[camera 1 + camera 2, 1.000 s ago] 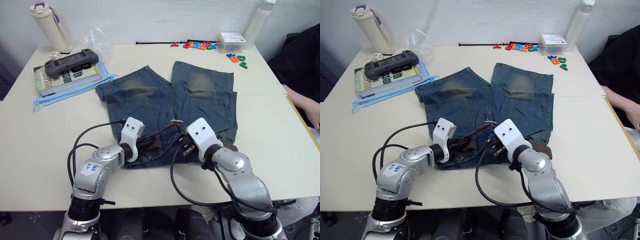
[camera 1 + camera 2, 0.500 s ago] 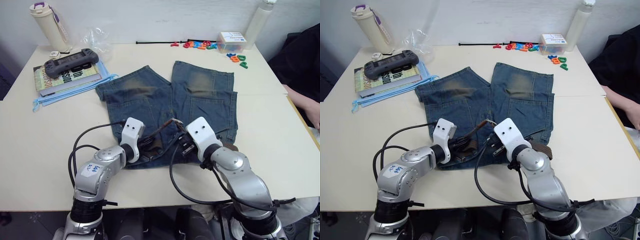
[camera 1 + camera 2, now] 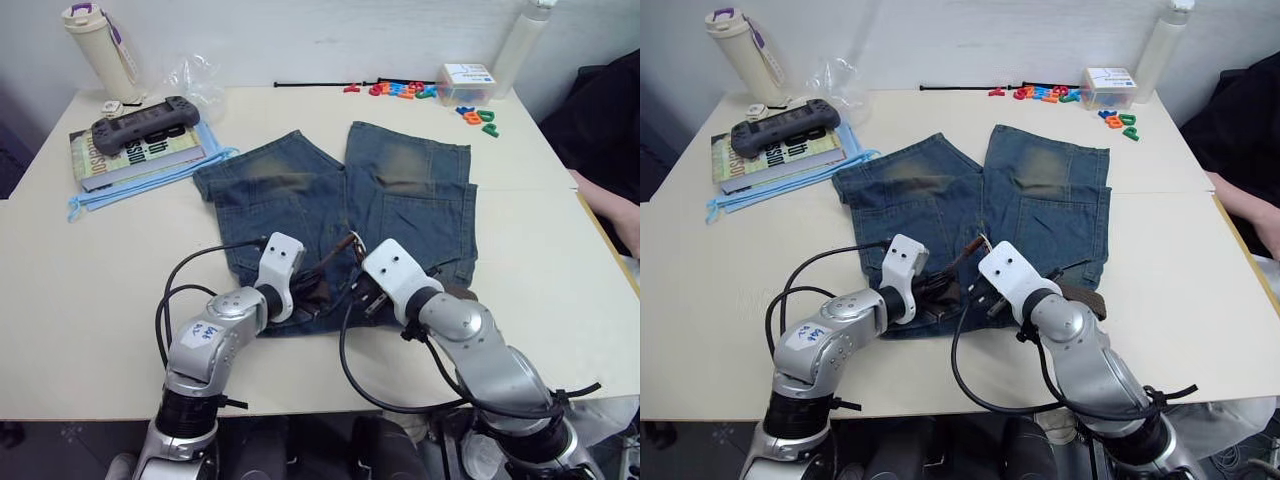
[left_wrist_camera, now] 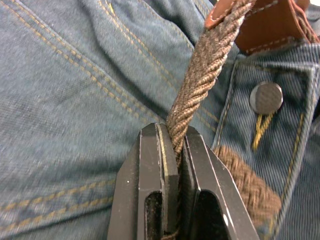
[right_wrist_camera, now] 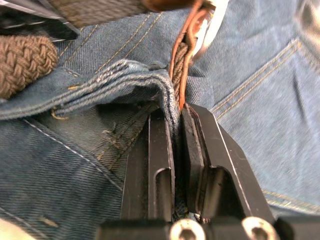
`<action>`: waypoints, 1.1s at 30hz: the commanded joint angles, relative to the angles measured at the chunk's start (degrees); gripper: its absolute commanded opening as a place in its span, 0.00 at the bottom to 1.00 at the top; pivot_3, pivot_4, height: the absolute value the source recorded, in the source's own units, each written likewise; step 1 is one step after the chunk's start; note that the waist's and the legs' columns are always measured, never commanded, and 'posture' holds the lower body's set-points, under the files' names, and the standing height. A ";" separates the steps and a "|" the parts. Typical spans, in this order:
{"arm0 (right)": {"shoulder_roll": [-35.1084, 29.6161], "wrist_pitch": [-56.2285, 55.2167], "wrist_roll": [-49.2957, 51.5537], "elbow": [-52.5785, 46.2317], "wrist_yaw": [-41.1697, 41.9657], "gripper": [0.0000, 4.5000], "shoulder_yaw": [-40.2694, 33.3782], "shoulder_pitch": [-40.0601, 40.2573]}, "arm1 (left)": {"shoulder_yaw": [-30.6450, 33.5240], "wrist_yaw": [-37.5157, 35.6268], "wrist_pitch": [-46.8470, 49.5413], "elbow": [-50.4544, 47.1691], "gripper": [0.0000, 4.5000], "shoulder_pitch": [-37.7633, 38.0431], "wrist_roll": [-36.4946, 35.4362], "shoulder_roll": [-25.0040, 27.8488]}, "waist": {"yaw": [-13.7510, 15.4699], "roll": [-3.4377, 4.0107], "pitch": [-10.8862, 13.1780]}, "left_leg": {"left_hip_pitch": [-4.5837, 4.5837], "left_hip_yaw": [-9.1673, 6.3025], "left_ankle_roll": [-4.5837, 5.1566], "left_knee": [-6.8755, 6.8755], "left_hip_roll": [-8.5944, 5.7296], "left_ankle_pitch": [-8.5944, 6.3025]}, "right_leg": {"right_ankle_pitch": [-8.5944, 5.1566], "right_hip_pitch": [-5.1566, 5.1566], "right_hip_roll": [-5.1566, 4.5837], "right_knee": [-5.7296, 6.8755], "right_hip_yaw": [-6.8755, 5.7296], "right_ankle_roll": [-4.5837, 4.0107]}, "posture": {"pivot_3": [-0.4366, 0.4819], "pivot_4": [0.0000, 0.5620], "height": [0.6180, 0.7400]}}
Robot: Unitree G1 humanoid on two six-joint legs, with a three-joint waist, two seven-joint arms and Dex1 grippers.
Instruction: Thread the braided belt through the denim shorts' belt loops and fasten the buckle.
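The denim shorts (image 3: pixel 400 200) lie flat on the table, waistband toward me. The braided belt (image 4: pixel 205 75) runs along the waistband, and one brown stretch of it (image 3: pixel 1085 298) shows at the right hip. My left gripper (image 3: pixel 308 290) is shut on the woven strap near the fly button (image 4: pixel 266 97). My right gripper (image 5: pixel 176 112) is shut on the belt's tan leather tab together with a fold of waistband denim. The metal buckle (image 5: pixel 210 20) sticks out just beyond its fingers. The two grippers sit close together at the middle of the waistband. The belt loops are hidden behind the grippers.
A book with a game controller (image 3: pixel 140 125) and a bottle (image 3: pixel 100 45) sit at the far left. Coloured letters (image 3: pixel 400 90), a small box (image 3: pixel 462 80) and a white bottle (image 3: pixel 520 45) line the far edge. A person's dark sleeve (image 3: pixel 610 110) is at the right.
My left gripper has shifted right and my right gripper left, so they stand closer together over the waistband, each still shut on the belt. The buckle end has stayed at about the same height.
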 commanded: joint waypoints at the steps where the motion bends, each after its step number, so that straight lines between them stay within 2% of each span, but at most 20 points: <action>1: -2.45 -3.80 0.22 -0.65 1.36 0.00 4.05 -0.94 | -2.39 -0.78 -1.89 1.10 0.00 -1.58 -0.31 -1.32 | 0.25 0.00 0.00 | 0.00 0.00 0.01 0.00 0.00 0.00 | 0.00 0.00 0.00 -0.01 0.00 0.00 | 0.48 0.27 0.81; 4: -3.18 -4.69 -0.02 -0.04 0.97 0.00 4.43 -0.99 | -2.47 -1.23 -2.27 1.22 0.00 -1.74 -0.17 -0.50 | 0.44 -0.01 0.00 | -0.03 0.01 0.01 -0.01 0.01 0.01 | 0.00 -0.02 0.01 -0.02 -0.01 0.00 | 0.48 0.27 0.81; 10: -2.46 -4.23 -1.13 0.77 -0.56 0.00 4.21 -0.81 | -3.56 -5.81 0.94 -5.58 0.00 -0.21 0.17 12.43 | -0.28 -0.01 -0.01 | -0.03 0.06 -0.03 -0.04 0.08 0.02 | 0.00 -0.09 0.09 0.02 -0.03 0.00 | 0.48 0.27 0.81; 13: -2.21 -3.99 -1.59 1.00 -1.10 0.00 4.36 -0.75 | -3.03 -6.16 3.61 -8.05 0.00 -0.16 -0.79 15.05 | -0.89 -0.01 0.00 | -0.04 0.05 -0.07 -0.08 0.10 0.04 | 0.00 -0.10 0.10 0.02 0.00 -0.01 | 0.48 0.27 0.81; 18: -5.25 -6.12 -4.94 2.37 -1.73 0.00 8.33 -2.03 | -0.73 -3.04 8.88 -9.47 0.00 -2.27 -1.64 11.00 | -0.90 -0.02 0.00 | -0.06 0.05 -0.06 -0.05 0.09 0.04 | 0.00 -0.10 0.09 0.00 0.02 -0.01 | 0.48 0.27 0.81; 24: -6.93 -8.56 -8.03 3.39 -1.30 0.00 12.18 -2.50 | -0.28 0.19 10.12 -7.90 0.00 -4.07 -0.81 5.57 | -0.78 -0.04 0.00 | -0.07 0.04 -0.05 -0.02 0.07 0.06 | 0.00 -0.08 0.09 0.02 0.00 0.00 | 0.48 0.27 0.81; 33: -7.41 -10.64 -11.90 4.60 1.20 0.00 14.64 -2.15 | -2.00 0.29 9.10 -7.55 0.00 -6.27 -0.44 5.49 | -0.78 -0.04 0.00 | -0.07 0.05 -0.06 0.00 0.07 0.08 | 0.00 -0.08 0.09 0.05 -0.06 0.00 | 0.48 0.27 0.81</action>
